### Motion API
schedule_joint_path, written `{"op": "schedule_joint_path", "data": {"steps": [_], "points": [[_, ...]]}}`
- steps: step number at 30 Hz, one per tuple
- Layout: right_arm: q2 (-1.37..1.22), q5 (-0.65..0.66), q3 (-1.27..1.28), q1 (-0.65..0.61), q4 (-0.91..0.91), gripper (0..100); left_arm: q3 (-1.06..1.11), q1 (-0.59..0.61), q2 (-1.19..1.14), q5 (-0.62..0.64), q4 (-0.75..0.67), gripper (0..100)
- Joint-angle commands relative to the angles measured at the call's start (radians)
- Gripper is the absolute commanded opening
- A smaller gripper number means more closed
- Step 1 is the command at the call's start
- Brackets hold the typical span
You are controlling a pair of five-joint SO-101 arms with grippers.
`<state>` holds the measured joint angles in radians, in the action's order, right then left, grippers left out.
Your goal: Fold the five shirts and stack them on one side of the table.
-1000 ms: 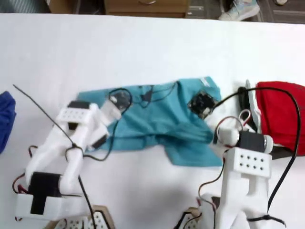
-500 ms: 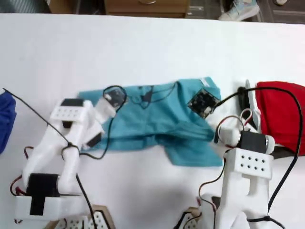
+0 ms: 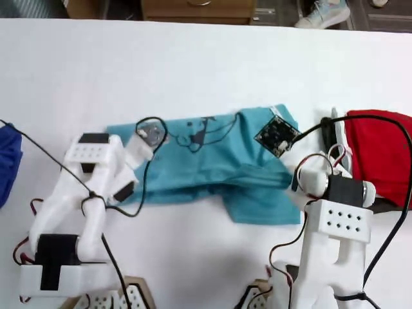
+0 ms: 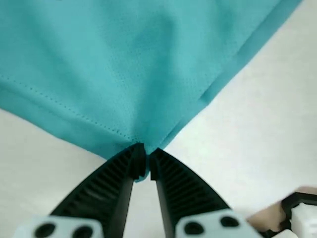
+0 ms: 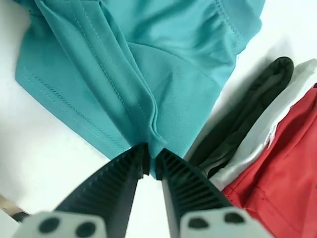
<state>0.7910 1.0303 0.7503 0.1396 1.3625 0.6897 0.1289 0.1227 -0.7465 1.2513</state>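
White table (image 3: 193,64), left gripper (image 4: 142,166) and right gripper (image 5: 151,166) each clamped on teal shirt (image 3: 215,167) corners, high view adds blue shirt (image 3: 8,161).

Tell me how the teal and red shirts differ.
The teal shirt lies loosely half-folded mid-table; the red shirt sits folded at the right edge. The left gripper and right gripper pinch the teal shirt; nothing touches the red shirt. The red shirt is stacked with black and white clothes; the teal shirt lies alone. Both rest on the white table.
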Motion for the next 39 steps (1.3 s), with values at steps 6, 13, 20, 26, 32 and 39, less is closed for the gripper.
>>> {"op": "schedule_joint_path", "data": {"steps": [6,13,20,26,32,39], "points": [[0.031,0.003,-0.038,0.008,0.059,2.0,0.028,0.005,0.046,-0.014,-0.003,2],[0.027,0.003,-0.038,0.030,0.061,2.0,0.077,0.011,0.046,-0.014,-0.048,2],[0.035,0.003,-0.031,0.035,0.059,2.0,0.015,0.017,0.046,-0.014,-0.040,2],[0.035,0.003,-0.126,0.038,0.124,2.0,-0.018,0.029,0.046,-0.014,-0.040,2],[0.033,0.005,-0.130,0.038,0.174,2.0,-0.010,0.028,0.040,-0.014,-0.046,2],[0.033,0.005,-0.061,0.036,0.157,2.0,-0.007,0.028,0.038,-0.014,-0.040,2]]}}
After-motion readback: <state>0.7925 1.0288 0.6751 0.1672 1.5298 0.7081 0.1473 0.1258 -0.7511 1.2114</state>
